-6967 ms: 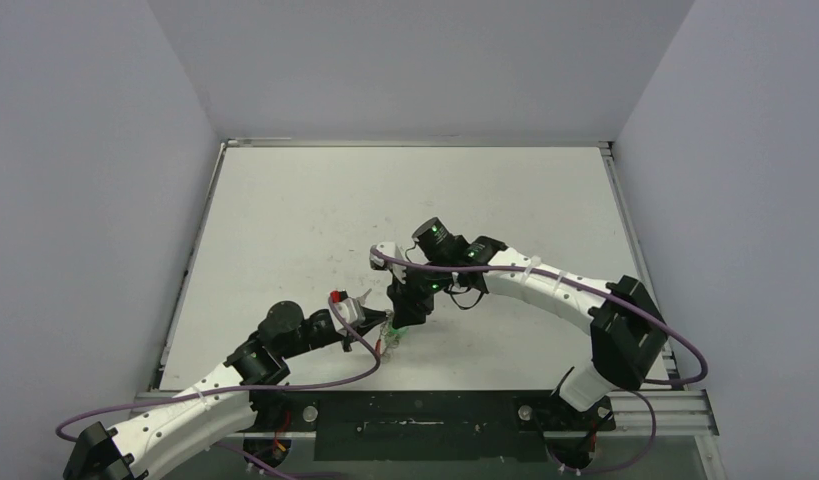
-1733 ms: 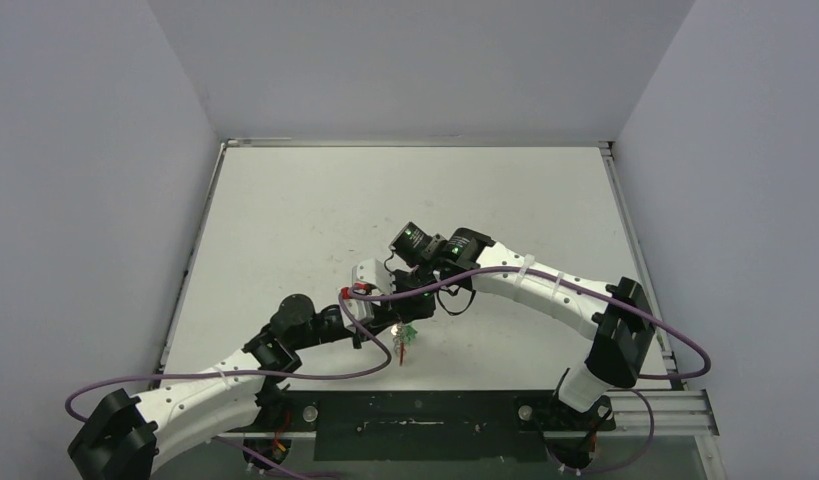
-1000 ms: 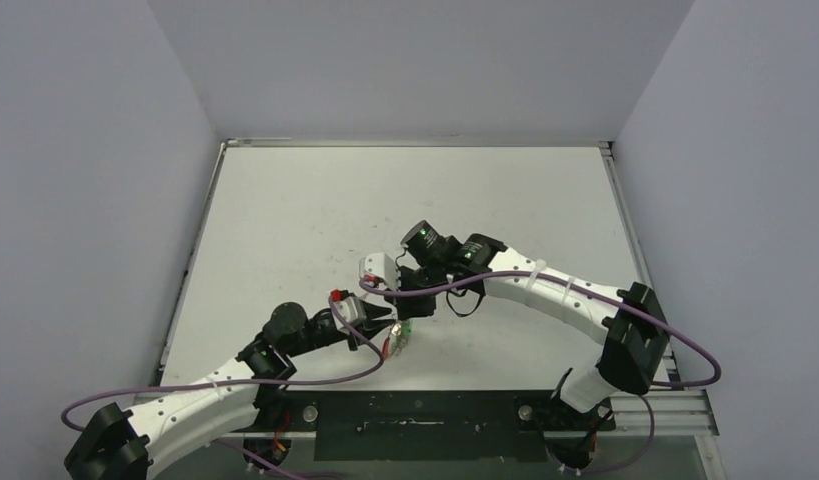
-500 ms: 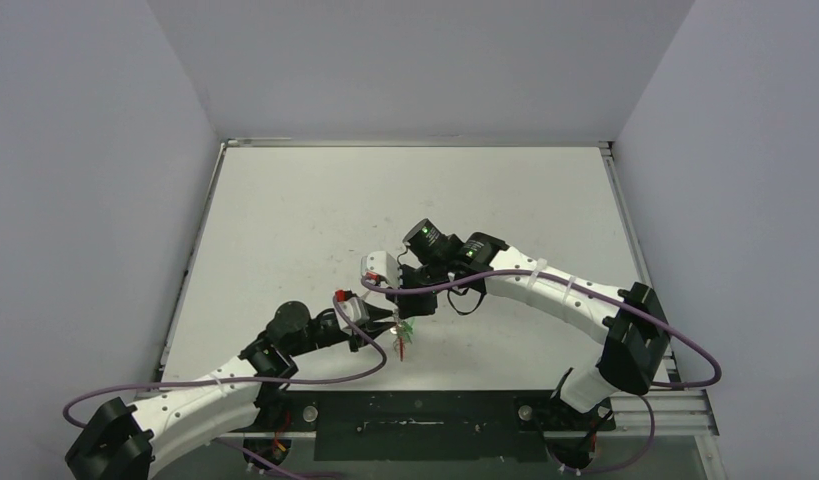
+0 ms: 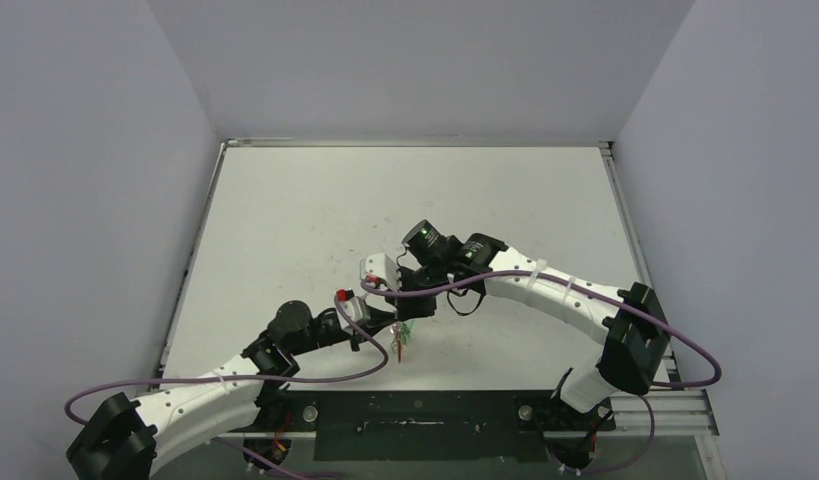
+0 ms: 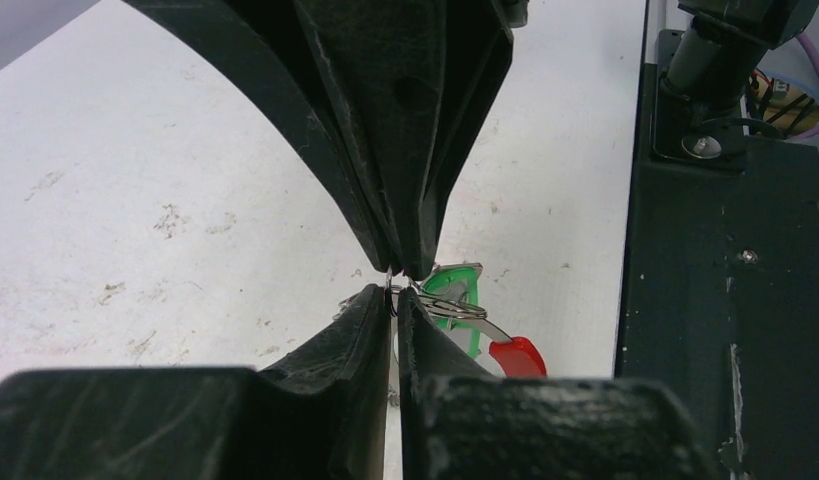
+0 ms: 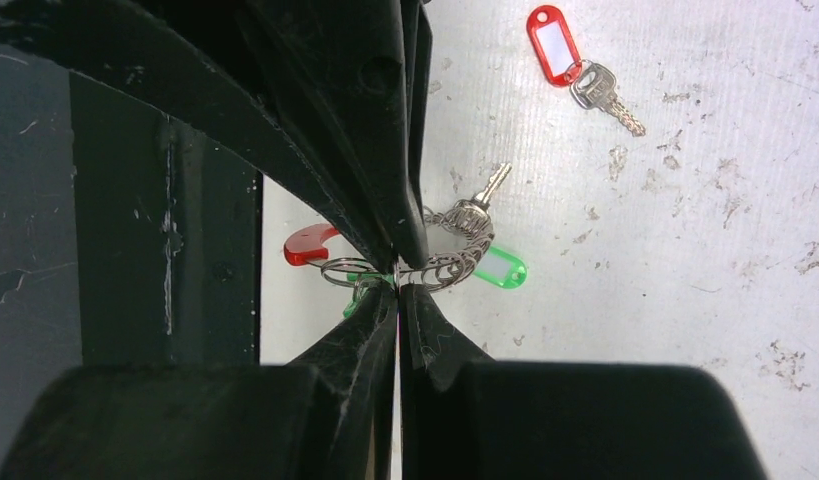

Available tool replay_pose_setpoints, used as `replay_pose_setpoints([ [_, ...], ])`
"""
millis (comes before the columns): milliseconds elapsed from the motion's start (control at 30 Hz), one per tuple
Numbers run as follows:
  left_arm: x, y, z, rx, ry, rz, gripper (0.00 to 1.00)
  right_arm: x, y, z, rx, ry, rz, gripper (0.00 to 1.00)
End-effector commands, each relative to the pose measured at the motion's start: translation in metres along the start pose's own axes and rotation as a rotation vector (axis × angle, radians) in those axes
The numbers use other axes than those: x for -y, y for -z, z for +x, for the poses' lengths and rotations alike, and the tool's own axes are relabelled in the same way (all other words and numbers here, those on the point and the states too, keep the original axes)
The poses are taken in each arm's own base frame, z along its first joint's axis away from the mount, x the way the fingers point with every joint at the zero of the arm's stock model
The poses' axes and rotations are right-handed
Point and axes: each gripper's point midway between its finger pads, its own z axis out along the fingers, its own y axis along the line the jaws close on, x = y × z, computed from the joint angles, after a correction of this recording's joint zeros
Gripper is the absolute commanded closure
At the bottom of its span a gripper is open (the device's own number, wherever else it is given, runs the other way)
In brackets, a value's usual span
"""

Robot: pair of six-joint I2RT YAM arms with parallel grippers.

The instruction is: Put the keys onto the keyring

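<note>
Silver keyring (image 7: 447,262) loops clamped by right gripper (image 7: 397,290) | left gripper (image 6: 393,295) pinching one loop, tip-to-tip | red-tagged key (image 7: 585,70) loose on worktop (image 7: 685,200), well beyond | likely best: pry loop open gently, steady ring.

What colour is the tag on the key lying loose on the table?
The tag is red with a white insert, clearest in the right wrist view.
</note>
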Motion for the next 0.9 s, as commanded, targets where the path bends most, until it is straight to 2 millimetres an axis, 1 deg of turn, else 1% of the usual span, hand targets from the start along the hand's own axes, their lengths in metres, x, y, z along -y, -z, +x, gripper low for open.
replay_pose_setpoints([
  [0,-0.001,-0.004,-0.022,0.073,-0.029,0.007,1.0,-0.001,0.006,-0.023,0.065,0.052,-0.003,1.0],
  [100,-0.002,-0.004,-0.022,0.074,-0.026,0.001,1.0,0.0,0.006,-0.024,0.069,0.055,0.002,1.0],
  [133,-0.002,-0.004,-0.022,0.076,-0.023,-0.005,1.0,0.0,0.005,-0.024,0.075,0.054,0.003,0.98],
  [200,-0.005,-0.002,-0.023,0.082,-0.015,-0.023,1.0,0.005,0.008,-0.027,0.105,0.035,0.027,0.82],
  [233,-0.006,-0.002,-0.025,0.092,-0.012,-0.034,1.0,0.009,0.01,-0.026,0.12,0.018,0.042,0.77],
  [333,-0.011,0.003,-0.03,0.131,-0.007,-0.08,1.0,0.017,0.022,-0.03,0.195,-0.006,0.076,0.62],
  [367,-0.014,0.005,-0.032,0.144,-0.008,-0.099,1.0,0.019,0.027,-0.031,0.229,-0.01,0.085,0.59],
  [400,-0.016,0.006,-0.034,0.158,-0.012,-0.114,1.0,0.021,0.028,-0.026,0.253,-0.026,0.086,0.57],
  [467,-0.019,0.008,-0.04,0.183,-0.022,-0.133,1.0,0.022,0.036,-0.027,0.317,-0.03,0.083,0.56],
  [567,-0.022,0.01,-0.047,0.217,-0.033,-0.148,1.0,0.022,0.041,-0.024,0.367,-0.023,0.08,0.56],
  [767,-0.02,0.013,-0.056,0.28,-0.013,-0.15,1.0,0.017,0.032,-0.025,0.405,-0.027,0.014,0.57],
  [867,-0.02,0.013,-0.058,0.29,-0.01,-0.15,1.0,0.017,0.031,-0.031,0.439,-0.032,-0.001,0.59],
])
